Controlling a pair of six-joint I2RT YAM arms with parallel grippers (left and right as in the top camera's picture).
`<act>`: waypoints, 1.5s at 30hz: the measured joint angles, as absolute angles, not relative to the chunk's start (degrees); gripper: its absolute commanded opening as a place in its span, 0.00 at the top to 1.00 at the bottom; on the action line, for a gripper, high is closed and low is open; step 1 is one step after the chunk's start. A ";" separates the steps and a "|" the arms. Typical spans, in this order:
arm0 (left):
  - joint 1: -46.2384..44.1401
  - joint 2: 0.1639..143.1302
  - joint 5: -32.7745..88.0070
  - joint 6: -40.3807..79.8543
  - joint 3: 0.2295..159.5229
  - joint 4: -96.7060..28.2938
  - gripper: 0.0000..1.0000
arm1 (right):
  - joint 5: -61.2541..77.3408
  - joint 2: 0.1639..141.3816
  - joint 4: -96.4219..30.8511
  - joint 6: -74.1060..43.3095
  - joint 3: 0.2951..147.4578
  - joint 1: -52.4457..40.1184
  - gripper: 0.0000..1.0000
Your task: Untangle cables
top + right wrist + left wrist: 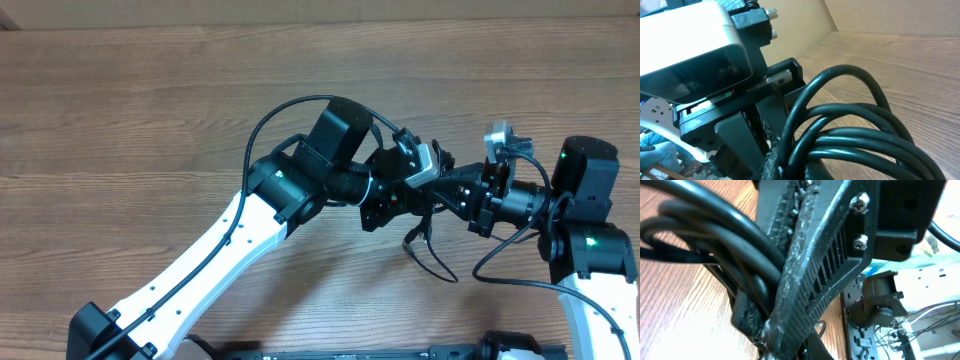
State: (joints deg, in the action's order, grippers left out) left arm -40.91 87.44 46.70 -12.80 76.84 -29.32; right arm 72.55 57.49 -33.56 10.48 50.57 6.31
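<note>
The cables (710, 235), a bunch of black cords, were clamped in the left gripper (776, 322). Its two fingers (815, 275) stood pressed together on them with no gap showing. In the left wrist view the cables curved out from the left side of that gripper in several stacked bends.

In the right wrist view the same cables (855, 130) arched up in four or five loops. They then ran down together to the bottom of the picture, where the right gripper (771, 161) was closed as well. Its rough pad lay against the bunch, so it had hold of the cables too.

From above, the right gripper (458, 197) sat just to the right of the left gripper (403, 200), the two nearly touching, with the knot of cables between them. A slack loop (412, 243) trailed out from under the left gripper toward the near edge. Whether it rested on the table (140, 110) could not be told, and no plug could be made out.

A grey wrist camera (421, 160) sat just beyond the left gripper, on the far side. The white left arm (200, 265) ran from the left gripper down to the near left. The right arm (590, 240) stood well to the right of the left gripper. Bare wood table spread to the left of and beyond the left gripper.
</note>
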 measured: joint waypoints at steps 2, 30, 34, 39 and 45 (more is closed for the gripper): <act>-40.66 87.46 46.48 -11.68 76.84 -29.32 0.96 | 72.20 57.52 -33.61 10.52 50.57 6.26 0.96; -32.75 87.44 40.97 -9.32 76.86 -33.71 0.96 | 69.12 58.35 -36.60 10.55 50.57 6.02 0.96; -32.75 87.44 38.81 -9.28 76.86 -35.48 0.96 | 70.78 58.35 -36.51 10.55 50.57 6.00 0.96; -32.73 87.44 35.92 -9.28 76.88 -38.00 0.96 | 73.06 58.35 -35.35 10.55 50.57 6.00 0.96; -32.75 87.44 33.04 -9.30 77.10 -40.69 0.96 | 75.72 58.37 -30.15 8.12 50.46 5.96 0.96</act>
